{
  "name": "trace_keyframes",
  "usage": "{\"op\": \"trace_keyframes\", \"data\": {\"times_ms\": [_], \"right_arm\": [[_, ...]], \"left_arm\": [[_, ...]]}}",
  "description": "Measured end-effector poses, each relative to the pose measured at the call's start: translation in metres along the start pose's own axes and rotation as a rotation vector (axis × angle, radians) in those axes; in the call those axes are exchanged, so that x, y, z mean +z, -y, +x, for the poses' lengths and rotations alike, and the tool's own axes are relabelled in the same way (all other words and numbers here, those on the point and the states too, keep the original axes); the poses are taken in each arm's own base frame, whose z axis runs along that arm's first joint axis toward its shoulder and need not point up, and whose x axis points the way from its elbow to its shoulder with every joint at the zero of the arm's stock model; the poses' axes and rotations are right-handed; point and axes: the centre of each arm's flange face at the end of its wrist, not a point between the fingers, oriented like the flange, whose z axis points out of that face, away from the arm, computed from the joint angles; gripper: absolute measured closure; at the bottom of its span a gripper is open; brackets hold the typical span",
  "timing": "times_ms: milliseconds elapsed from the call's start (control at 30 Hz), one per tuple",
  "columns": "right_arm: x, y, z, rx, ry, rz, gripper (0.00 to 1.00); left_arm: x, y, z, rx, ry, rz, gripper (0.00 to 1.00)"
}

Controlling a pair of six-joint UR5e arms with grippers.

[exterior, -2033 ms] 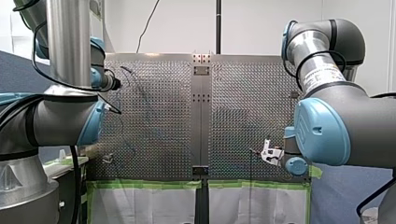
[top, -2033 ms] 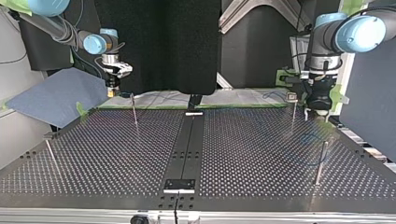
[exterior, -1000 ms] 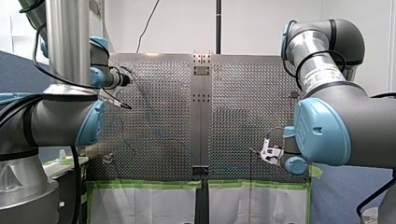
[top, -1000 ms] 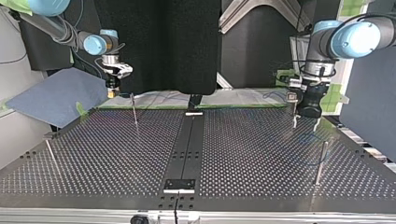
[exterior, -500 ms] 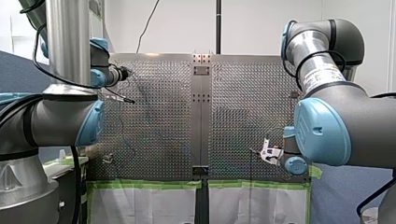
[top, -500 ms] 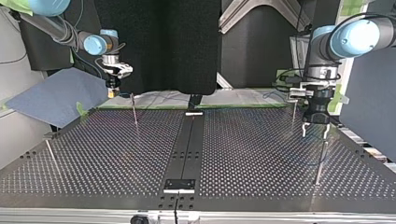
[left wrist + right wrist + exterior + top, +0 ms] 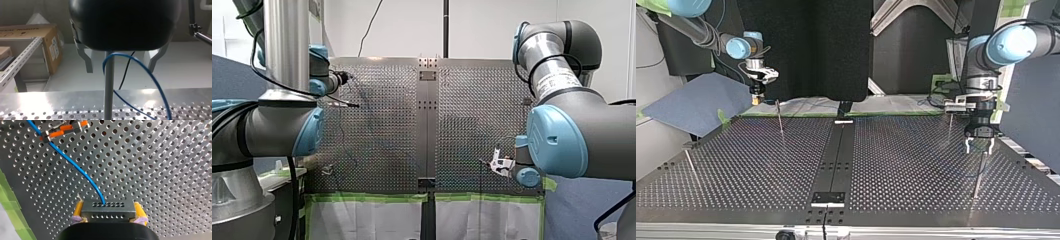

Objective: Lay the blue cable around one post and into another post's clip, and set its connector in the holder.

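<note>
Progress about a third along, at a guess. Shows blue cable [image 7: 155,82] curving round the top of a post [image 7: 109,85], with left gripper [image 7: 120,68] spread open either side of that post, gripping nothing. Shows connector [image 7: 107,208] clamped between the yellow pads of right gripper [image 7: 108,212], well apart from the post, well above the worktop [image 7: 162,170]. Leaves the clip and the holder yet to do, apparently. Cable: thin, glossy, springy-looking. Post: slim, smooth, round metal. Connector: dark, boxy, dotted with small holes. Worktop: dull metal, evenly drilled.
</note>
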Motion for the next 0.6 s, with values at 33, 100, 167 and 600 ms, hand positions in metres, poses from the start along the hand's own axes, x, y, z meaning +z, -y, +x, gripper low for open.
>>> {"op": "trace_keyframes", "data": {"times_ms": [33, 100, 167, 600], "right_arm": [[0.0, 0.0, 0.0, 0.0, 0.0, 0.0, 0.75], [0.0, 0.0, 0.0, 0.0, 0.0, 0.0, 0.75], [0.0, 0.0, 0.0, 0.0, 0.0, 0.0, 0.75], [0.0, 0.0, 0.0, 0.0, -0.001, 0.002, 0.75]], "left_arm": [[0.0, -0.002, -0.001, 0.001, 0.004, 0.0, 0.0], [0.001, -0.005, -0.002, 0.003, 0.01, -0.003, 0.0], [0.001, -0.007, -0.004, 0.005, 0.017, -0.007, 0.0], [0.008, -0.015, -0.02, 0.042, 0.072, -0.019, 0.0]]}}
